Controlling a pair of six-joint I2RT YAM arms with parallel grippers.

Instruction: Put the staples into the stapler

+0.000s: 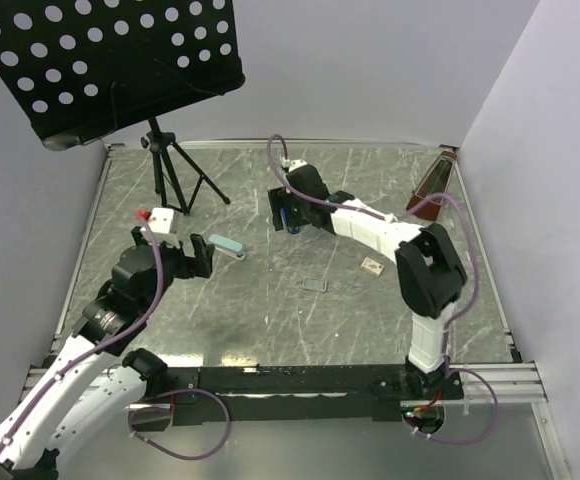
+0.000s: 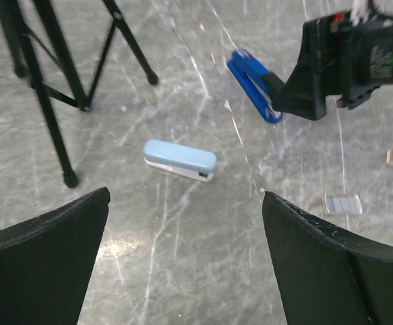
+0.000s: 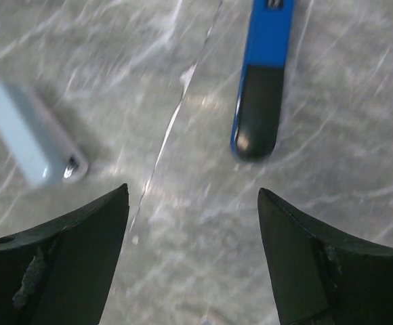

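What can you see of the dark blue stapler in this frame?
The stapler is slim and glossy dark blue, plastic by its look, with a rounded black end. It lies flat on the grey marbled table, in the far half near the middle. The left wrist view shows black between its blue edges; whether it is open I cannot tell. The right claw hovers open just above it, and nothing grips it.
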